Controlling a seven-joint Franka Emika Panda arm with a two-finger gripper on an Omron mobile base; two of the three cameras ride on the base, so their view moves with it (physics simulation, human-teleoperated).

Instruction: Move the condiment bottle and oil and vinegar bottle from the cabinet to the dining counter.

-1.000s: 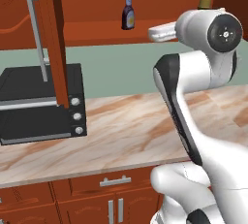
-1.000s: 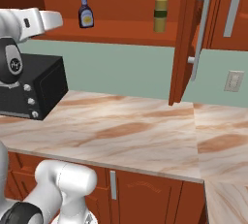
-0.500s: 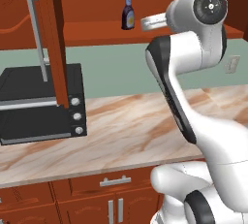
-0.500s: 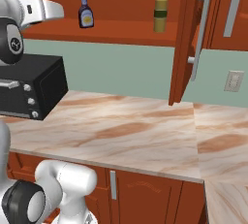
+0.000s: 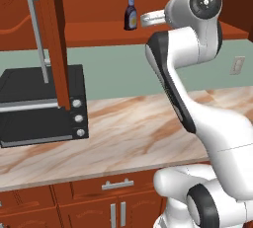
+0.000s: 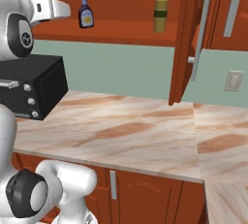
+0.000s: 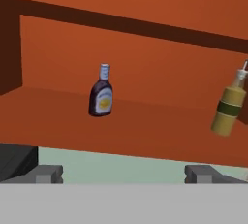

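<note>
The condiment bottle [image 5: 130,14] [image 6: 86,13] [image 7: 101,94], dark with a blue cap, stands upright on the shelf of the open cabinet [image 5: 99,32] [image 6: 121,30]. Further right on the same shelf stands the oil and vinegar bottle [image 6: 161,9] [image 7: 228,109], taller and olive-yellow. My gripper [image 5: 145,19] [image 6: 65,10] [image 7: 123,174] is raised to shelf height, just in front of the condiment bottle and apart from it. Its jaws are open and hold nothing. The dining counter is out of view.
A black toaster oven [image 5: 39,103] [image 6: 29,89] sits on the marble counter [image 5: 133,128] [image 6: 121,131] below the cabinet. Open cabinet doors [image 5: 54,39] [image 6: 186,39] with silver handles hang on both sides of the shelf. A wall outlet [image 6: 235,80] is at the right.
The arm has lifted the hand up and toward the shelf, closer to the condiment bottle. The jaws stayed open. Both bottles have not moved.
</note>
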